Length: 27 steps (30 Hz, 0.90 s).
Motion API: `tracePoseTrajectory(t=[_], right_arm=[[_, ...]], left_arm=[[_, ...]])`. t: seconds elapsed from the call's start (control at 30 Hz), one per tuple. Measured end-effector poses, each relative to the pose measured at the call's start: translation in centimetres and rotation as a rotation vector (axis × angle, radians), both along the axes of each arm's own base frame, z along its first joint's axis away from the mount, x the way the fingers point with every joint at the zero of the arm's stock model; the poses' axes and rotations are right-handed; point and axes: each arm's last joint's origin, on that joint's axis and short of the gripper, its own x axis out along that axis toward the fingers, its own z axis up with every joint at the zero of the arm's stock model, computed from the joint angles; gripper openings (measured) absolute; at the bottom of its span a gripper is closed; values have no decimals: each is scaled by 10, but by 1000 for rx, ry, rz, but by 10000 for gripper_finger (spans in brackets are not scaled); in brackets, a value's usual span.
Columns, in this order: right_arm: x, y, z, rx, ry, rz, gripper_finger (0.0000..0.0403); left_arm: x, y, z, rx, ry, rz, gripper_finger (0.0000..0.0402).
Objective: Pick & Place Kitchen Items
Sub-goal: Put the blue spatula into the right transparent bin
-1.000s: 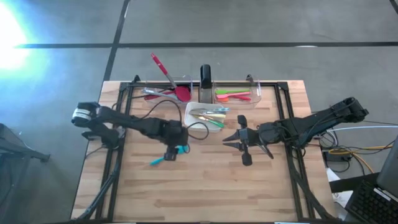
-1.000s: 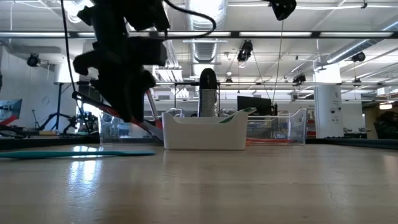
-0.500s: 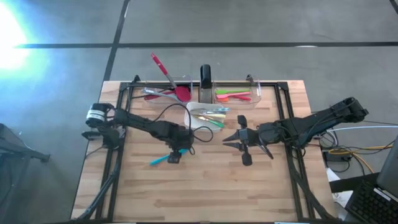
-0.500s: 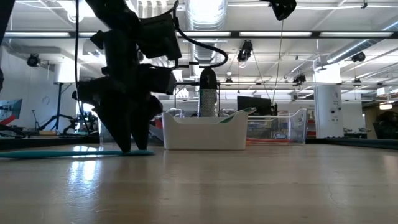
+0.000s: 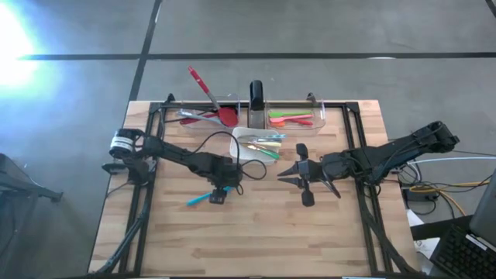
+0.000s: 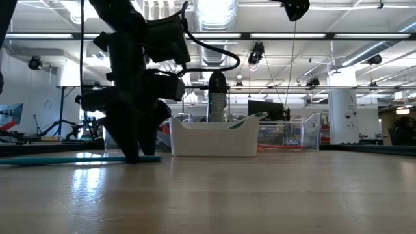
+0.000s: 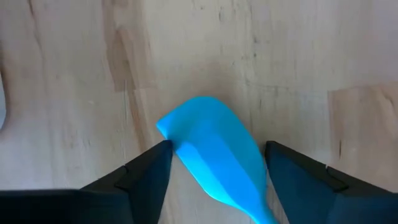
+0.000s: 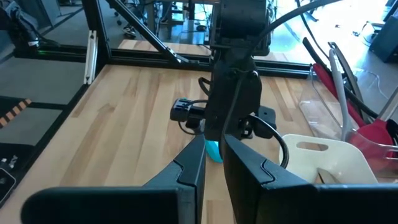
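- Left gripper (image 7: 214, 163) stands spread astride the blue spoon (image 7: 214, 155), at nine o'clock of the white dish (image 5: 260, 149); an off-centre squeeze could flick it away.
- Right gripper (image 5: 288, 173), pressed nearly together, waits at three o'clock.

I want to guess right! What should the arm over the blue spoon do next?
Probably close its jaws. The left gripper is down at the table with its jaws open either side of the blue spoon, which lies flat between them, not yet gripped.

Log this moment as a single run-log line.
left pincer: open, straddling blue spoon on table | right pincer: idle mid-table | spoon: not lifted
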Motion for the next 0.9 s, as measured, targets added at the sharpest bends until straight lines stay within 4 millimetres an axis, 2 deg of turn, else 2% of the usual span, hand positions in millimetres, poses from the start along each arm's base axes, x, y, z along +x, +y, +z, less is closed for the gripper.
tracePoseTrajectory(t=[0.13,0.4,0.6,0.67,0.8,0.9], right_arm=[[0,0,0,0,0,0,50],[0,0,0,0,-1,0,48],[0,0,0,0,-1,1,48],[0,0,0,0,-1,1,48],[0,0,0,0,-1,1,48],[0,0,0,0,-1,1,48]], left_arm=[[0,0,-6,10,21,11,210],[0,2,-10,41,33,30,32],[-1,2,-9,39,37,33,23],[-2,1,-4,36,29,34,23],[-6,-1,25,30,-67,55,23],[-16,-2,51,24,-141,86,23]])
